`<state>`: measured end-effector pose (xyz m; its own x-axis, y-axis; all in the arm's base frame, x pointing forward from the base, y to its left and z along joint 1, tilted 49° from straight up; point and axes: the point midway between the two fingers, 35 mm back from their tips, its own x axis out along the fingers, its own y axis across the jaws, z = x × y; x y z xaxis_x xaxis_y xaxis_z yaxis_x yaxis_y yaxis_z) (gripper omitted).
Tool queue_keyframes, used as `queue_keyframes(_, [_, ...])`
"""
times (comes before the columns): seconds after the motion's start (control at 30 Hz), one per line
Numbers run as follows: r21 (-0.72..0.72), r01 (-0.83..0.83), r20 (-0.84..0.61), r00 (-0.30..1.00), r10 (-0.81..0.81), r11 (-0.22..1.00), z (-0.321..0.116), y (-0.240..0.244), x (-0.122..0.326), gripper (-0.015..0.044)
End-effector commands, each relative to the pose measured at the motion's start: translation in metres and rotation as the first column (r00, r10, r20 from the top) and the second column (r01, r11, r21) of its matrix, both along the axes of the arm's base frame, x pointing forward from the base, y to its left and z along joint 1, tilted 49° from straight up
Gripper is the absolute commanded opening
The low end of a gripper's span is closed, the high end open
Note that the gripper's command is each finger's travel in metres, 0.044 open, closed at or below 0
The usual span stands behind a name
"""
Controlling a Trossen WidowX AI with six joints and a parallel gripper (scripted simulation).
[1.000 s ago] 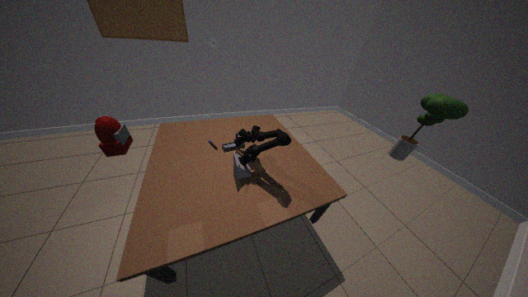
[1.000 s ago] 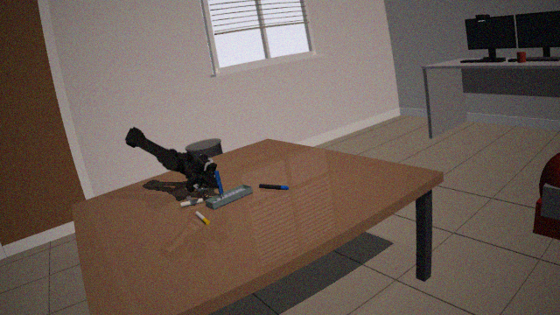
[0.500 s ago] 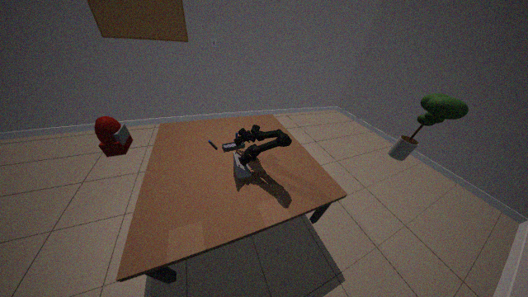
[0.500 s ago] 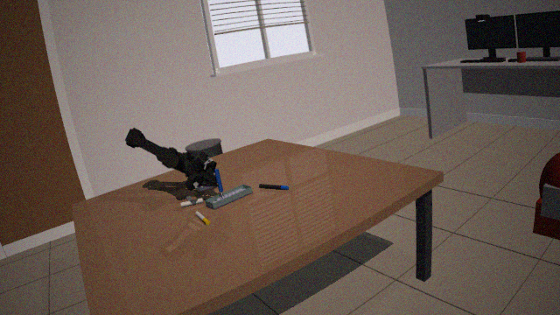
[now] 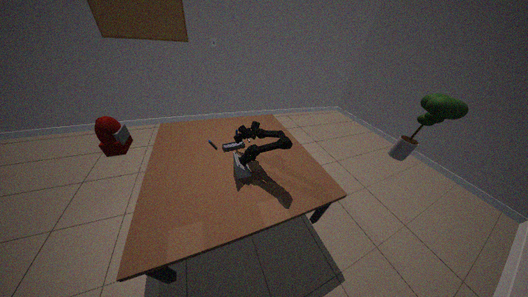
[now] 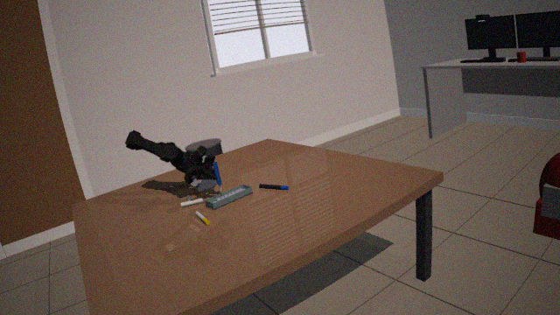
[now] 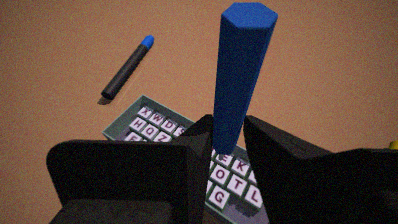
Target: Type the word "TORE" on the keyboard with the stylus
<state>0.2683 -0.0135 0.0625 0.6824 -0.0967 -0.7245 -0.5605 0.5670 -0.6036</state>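
Black claw (image 7: 227,137) pinching upright blue hexagonal stylus (image 7: 239,75) | stylus tip over small green keyboard with white lettered keys (image 7: 150,122) | black blue-tipped marker (image 7: 127,66) beyond keyboard on brown wooden tabletop (image 7: 325,65)

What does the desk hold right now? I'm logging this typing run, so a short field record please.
gripper: shut on the blue stylus
blue stylus: roughly upright between the fingers, lower end over the keyboard, tip hidden
keyboard: green tray with white letter keys, flat on the table, in front of the arm
black marker: blue cap, lying loose beside the keyboard
white marker: lying near the keyboard's other end
yellow-tipped marker: lying apart, nearer the exterior camera
table: brown wood
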Motion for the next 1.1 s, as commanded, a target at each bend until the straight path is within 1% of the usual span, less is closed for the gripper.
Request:
queue_keyframes(0.0, [0.000,0.000,0.000,1.000,0.000,1.000,0.000,0.000,0.000,0.0071])
queue_keyframes(0.03, [0.000,0.000,0.000,1.000,0.000,1.000,0.000,0.000,0.000,0.0065])
queue_keyframes(0.1, [0.000,0.000,-0.001,1.000,0.000,1.000,-0.002,0.001,0.000,0.0012])
queue_keyframes(0.13, [0.001,0.000,-0.002,1.000,0.000,1.000,-0.003,0.003,-0.001,0.0000])
queue_keyframes(0.7, [0.003,0.006,0.002,1.000,-0.006,1.000,-0.040,0.043,-0.022,0.0000])
queue_keyframes(0.87, [0.003,0.006,0.003,1.000,-0.006,1.000,-0.042,0.044,-0.023,0.0000])
queue_keyframes(1.07, [0.003,0.007,0.002,1.000,-0.007,1.000,-0.050,0.035,-0.024,0.0000])
